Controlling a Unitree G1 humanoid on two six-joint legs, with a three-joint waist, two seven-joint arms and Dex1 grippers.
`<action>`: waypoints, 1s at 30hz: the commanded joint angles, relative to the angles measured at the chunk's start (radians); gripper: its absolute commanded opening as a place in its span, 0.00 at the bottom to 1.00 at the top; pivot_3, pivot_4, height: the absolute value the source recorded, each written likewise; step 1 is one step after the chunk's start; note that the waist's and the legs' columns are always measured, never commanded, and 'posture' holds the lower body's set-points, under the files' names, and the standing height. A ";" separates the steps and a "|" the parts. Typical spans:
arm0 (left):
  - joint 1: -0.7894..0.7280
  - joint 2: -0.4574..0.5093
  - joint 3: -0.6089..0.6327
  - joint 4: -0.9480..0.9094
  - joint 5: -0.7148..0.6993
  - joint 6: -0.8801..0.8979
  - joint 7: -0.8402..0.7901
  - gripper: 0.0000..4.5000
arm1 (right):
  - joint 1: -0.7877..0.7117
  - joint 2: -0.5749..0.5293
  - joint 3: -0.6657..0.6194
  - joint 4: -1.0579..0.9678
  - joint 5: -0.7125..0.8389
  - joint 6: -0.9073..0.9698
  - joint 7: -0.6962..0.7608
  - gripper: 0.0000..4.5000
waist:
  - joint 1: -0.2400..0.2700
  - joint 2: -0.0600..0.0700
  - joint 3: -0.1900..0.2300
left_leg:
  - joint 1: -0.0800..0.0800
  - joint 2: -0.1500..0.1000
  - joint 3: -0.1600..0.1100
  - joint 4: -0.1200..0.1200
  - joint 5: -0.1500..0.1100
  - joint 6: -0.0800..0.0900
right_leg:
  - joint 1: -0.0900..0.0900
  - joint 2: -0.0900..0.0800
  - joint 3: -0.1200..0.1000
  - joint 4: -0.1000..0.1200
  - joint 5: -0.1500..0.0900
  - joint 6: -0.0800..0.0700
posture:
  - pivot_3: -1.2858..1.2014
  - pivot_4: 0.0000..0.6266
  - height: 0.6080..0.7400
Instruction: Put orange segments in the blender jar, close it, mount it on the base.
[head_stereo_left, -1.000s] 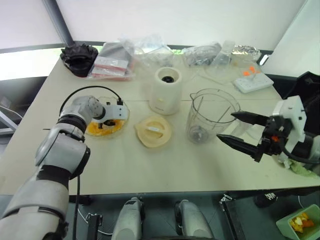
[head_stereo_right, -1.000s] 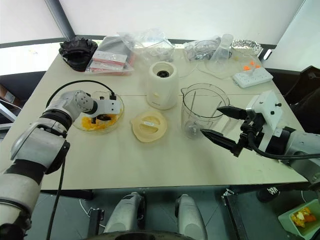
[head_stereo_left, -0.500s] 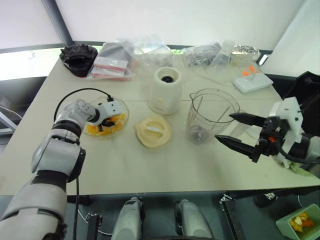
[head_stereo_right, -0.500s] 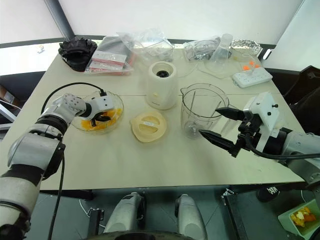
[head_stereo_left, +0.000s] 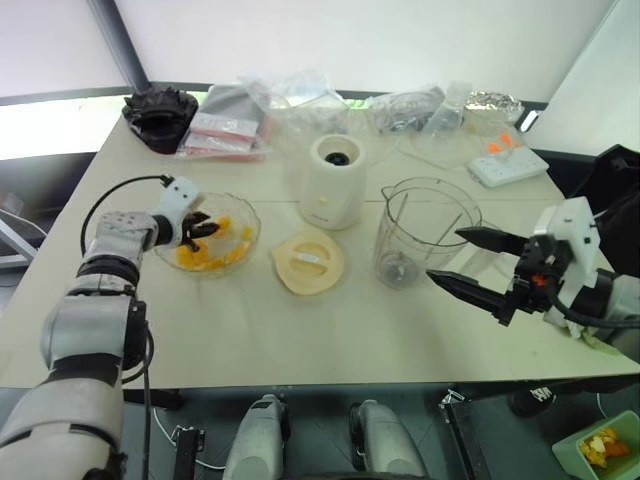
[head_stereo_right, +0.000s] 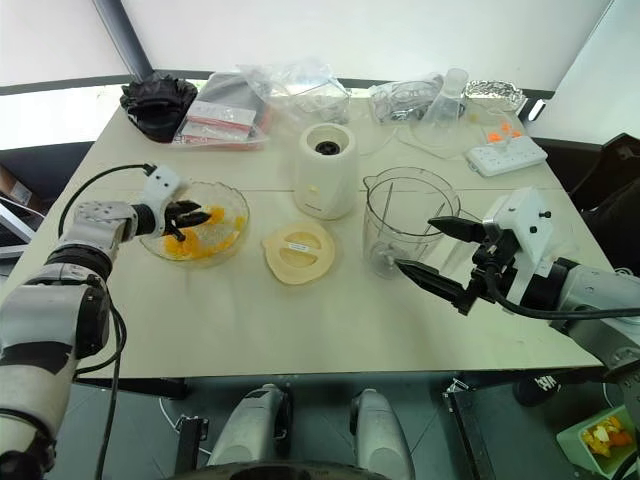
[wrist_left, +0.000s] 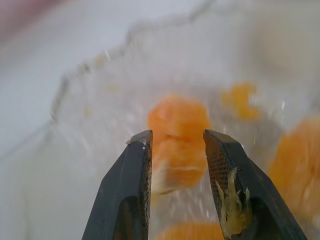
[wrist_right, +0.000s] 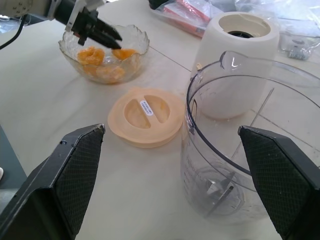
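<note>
A clear glass bowl (head_stereo_left: 247, 232) at the left holds several orange segments (head_stereo_left: 207, 256). My left gripper (head_stereo_left: 203, 228) hovers over the bowl's left rim, pointing inward. Its fingers (wrist_left: 135, 170) stand a little apart with nothing clamped; an orange segment (wrist_left: 177, 130) lies beyond the tips, and pulp sticks to one pad. The empty blender jar (head_stereo_left: 425, 230) stands upright right of centre, its blade (wrist_right: 220, 192) at the bottom. The cream base (head_stereo_left: 333, 180) stands behind it, and the flat cream lid (head_stereo_left: 308, 262) lies between bowl and jar. My right gripper (head_stereo_left: 443, 254) is wide open just right of the jar.
Plastic bags (head_stereo_left: 290, 100), packets (head_stereo_left: 225, 135) and a black bundle (head_stereo_left: 158, 110) line the table's back edge. A white power strip (head_stereo_left: 505, 163) lies at the back right. A green tub (head_stereo_left: 600, 445) with fruit pieces sits on the floor at the lower right.
My left gripper has drawn back leftward from over the bowl's middle to its left rim, risen slightly and rolled. The right gripper has not moved.
</note>
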 joint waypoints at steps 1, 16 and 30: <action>-0.011 0.025 0.068 -0.043 -0.079 -0.021 -0.011 0.37 | -0.005 -0.002 -0.013 -0.019 -0.001 -0.021 0.005 1.00 | 0.000 0.000 0.000 | 0.000 0.000 0.000 0.000 0.000 0.000 | 0.000 0.000 0.000 0.000 0.000 0.000 | 0.52 0.24 1.00; 0.020 0.029 -0.108 -0.082 0.051 -0.067 -0.048 0.37 | 0.005 0.020 0.005 -0.034 -0.005 -0.027 -0.016 1.00 | 0.000 0.000 0.000 | 0.001 0.000 0.000 0.000 0.000 0.000 | 0.000 0.000 0.000 0.003 0.000 0.000 | 0.52 0.24 1.00; -0.037 -0.005 -0.279 -0.026 0.246 -0.177 0.173 0.87 | 0.045 0.051 -0.003 -0.076 -0.006 -0.038 -0.053 1.00 | 0.000 -0.001 -0.001 | 0.001 0.000 0.000 0.001 0.000 0.000 | 0.000 0.000 0.000 0.003 0.000 0.000 | 0.52 0.24 1.00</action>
